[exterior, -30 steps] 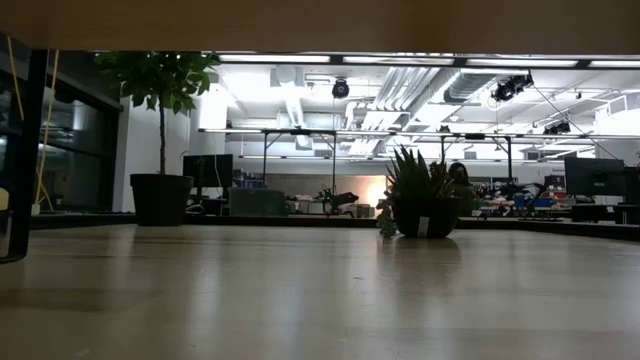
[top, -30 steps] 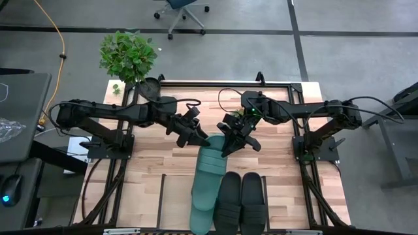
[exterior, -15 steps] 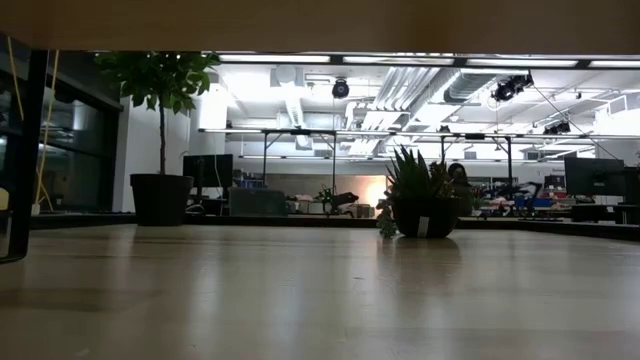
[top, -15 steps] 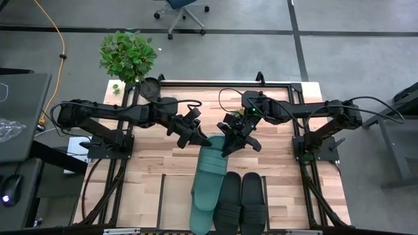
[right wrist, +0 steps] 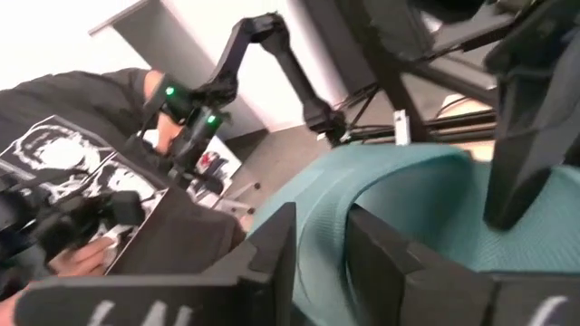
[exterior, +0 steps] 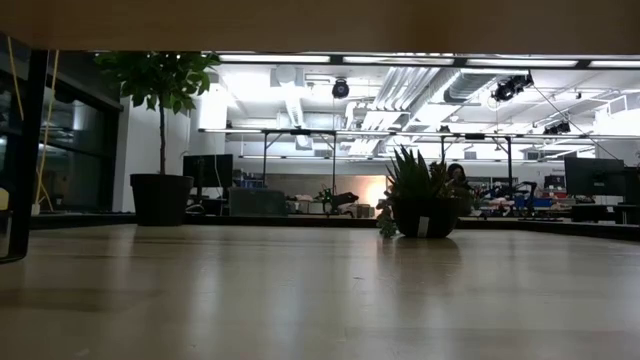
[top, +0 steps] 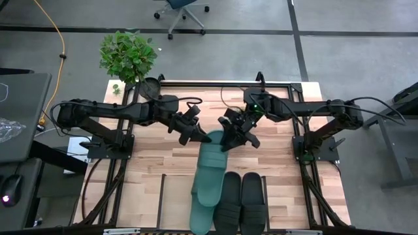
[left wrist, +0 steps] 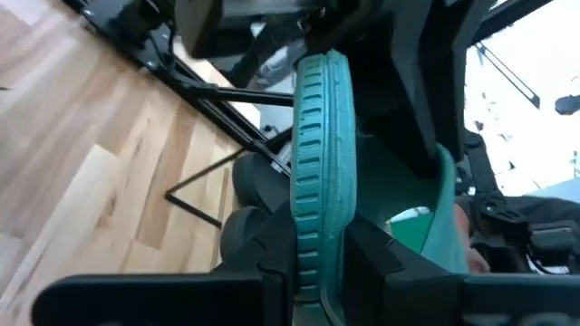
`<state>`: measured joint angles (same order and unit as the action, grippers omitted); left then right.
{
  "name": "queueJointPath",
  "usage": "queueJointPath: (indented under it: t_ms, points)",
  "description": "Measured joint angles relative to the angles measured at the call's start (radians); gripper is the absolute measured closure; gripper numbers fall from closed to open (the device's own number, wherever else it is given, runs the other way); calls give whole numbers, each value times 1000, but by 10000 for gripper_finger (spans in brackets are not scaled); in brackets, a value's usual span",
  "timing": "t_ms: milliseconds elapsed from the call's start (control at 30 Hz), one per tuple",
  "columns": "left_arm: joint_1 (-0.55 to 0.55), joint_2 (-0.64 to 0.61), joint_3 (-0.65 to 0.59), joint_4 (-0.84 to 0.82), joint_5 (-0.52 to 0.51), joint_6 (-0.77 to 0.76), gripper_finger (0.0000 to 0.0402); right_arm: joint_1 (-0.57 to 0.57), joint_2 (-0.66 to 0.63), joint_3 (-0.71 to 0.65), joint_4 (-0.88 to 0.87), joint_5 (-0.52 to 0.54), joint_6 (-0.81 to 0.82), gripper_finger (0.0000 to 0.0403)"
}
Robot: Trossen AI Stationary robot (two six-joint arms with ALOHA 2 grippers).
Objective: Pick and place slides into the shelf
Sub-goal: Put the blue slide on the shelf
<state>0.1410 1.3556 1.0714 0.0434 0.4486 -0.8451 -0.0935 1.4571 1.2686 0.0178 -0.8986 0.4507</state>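
I have both pincers on 1 teal slide [top: 210,160] at mid-bench. The left pincer [top: 198,138] is clamped on its sole edge, which runs between the fingers in the left wrist view. The right pincer [top: 227,140] grips its strap edge. That slide overlaps the second teal slide [top: 202,207], which lies beside the 2 black slides [top: 241,202] in the shelf [top: 173,196] at the near edge of the bench [top: 144,163].

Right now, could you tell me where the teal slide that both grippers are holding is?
In the high view, the held teal slide is mid-table between the left gripper and right gripper, overlapping the other teal slide.
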Motion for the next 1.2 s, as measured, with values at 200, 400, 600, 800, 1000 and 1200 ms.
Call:
queueJointPath:
  t_ms: [200, 400, 600, 800, 1000, 1200]
  points:
    - [1, -1, 0, 9, -39, -1, 366, -45, -26, 0, 5, 30, -4, 310]
    - [13, 1, 0, 11, -33, 0, 360, -46, -27, 0, -20, 26, -7, 309]
    - [23, 3, 0, 4, -37, 5, 367, -40, -27, 0, -105, 46, -65, 309]
    - [24, 3, 0, 4, -41, 3, 368, -44, -28, 0, -110, 72, -71, 309]
    - [24, -6, 0, 10, -42, 3, 368, -46, -27, 1, -132, 80, -75, 309]
    - [24, -29, -1, -6, -66, 3, 368, -67, -31, 1, -127, 101, -71, 308]
